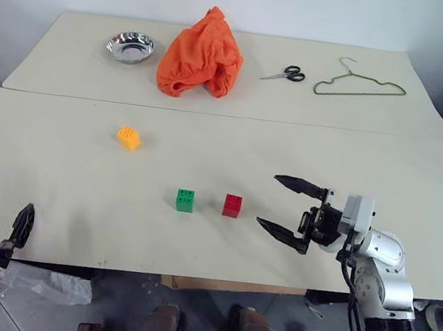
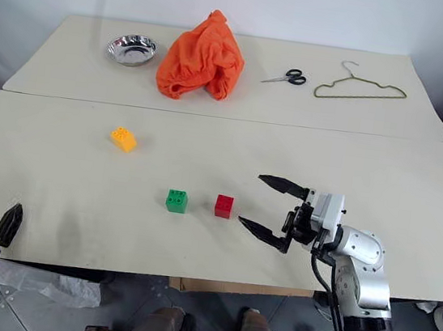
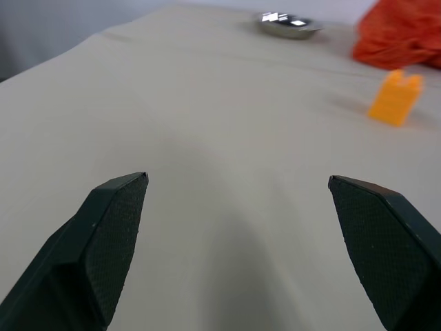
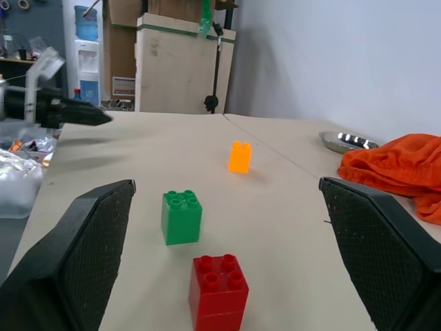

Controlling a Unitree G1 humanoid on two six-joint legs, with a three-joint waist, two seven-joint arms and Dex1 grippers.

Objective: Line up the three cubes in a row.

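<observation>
The green cube [image 1: 185, 200] and the red cube [image 1: 232, 205] sit side by side near the table's front, a small gap between them. The yellow-orange cube [image 1: 129, 138] lies apart, further back and to the left. My right gripper [image 1: 285, 206] is open just right of the red cube, pointing left at it, its fingers empty; the red cube [image 4: 218, 292] lies between them in the right wrist view. My left gripper [image 1: 1, 222] is open and empty at the table's front left edge, with the yellow-orange cube [image 3: 395, 98] far ahead of it.
On the rear table lie a steel bowl [image 1: 129, 46], a crumpled orange cloth [image 1: 202, 54], scissors [image 1: 285, 74] and a wire hanger [image 1: 358, 83]. A seam [image 1: 228, 116] runs between the two tables.
</observation>
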